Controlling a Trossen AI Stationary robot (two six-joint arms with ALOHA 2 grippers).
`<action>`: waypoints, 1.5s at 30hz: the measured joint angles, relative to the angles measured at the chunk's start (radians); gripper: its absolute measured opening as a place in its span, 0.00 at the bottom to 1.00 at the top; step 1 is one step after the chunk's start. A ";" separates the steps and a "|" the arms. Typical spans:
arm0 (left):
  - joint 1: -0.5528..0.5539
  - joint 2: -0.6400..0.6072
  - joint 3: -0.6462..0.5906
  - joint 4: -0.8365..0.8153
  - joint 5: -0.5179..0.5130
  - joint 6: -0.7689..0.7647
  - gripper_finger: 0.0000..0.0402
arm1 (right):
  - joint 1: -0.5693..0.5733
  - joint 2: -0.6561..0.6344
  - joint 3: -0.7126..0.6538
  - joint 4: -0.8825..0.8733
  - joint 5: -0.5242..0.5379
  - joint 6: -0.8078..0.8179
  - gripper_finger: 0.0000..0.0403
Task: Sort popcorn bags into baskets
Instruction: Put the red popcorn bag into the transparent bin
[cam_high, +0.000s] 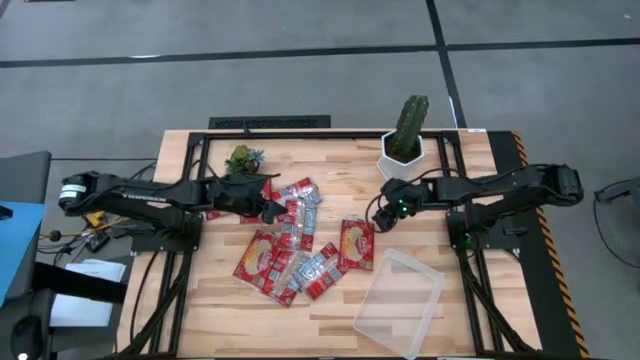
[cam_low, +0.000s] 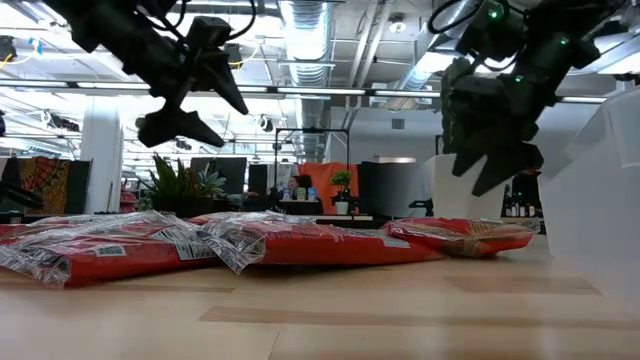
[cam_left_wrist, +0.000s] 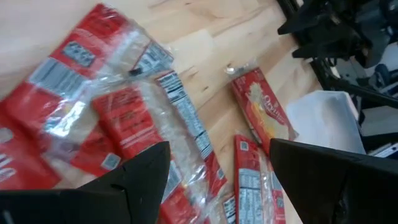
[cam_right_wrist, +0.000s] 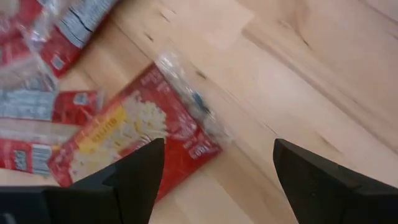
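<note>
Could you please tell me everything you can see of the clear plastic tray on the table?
The clear plastic tray is a deep rectangular bin with rounded corners and a raised rim, transparent enough that the wooden table shows through its floor. It rests flat on the table near the front edge, on the right arm's side, turned at a slant to the table's edges. Nothing lies inside it. The nearest popcorn bag sits just beyond its far corner; whether they touch cannot be told. Neither gripper is over it.
</note>
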 joint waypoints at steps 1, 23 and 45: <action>0.000 0.010 0.000 0.013 0.000 0.000 0.65 | -0.001 0.000 0.000 -0.011 0.000 0.000 0.80; 0.000 0.078 0.000 0.131 0.026 -0.022 0.65 | -0.003 -0.001 0.000 -0.048 -0.004 0.005 0.79; 0.026 0.078 0.000 0.466 0.221 -0.105 0.65 | 0.019 0.180 0.115 0.054 -0.026 0.083 0.79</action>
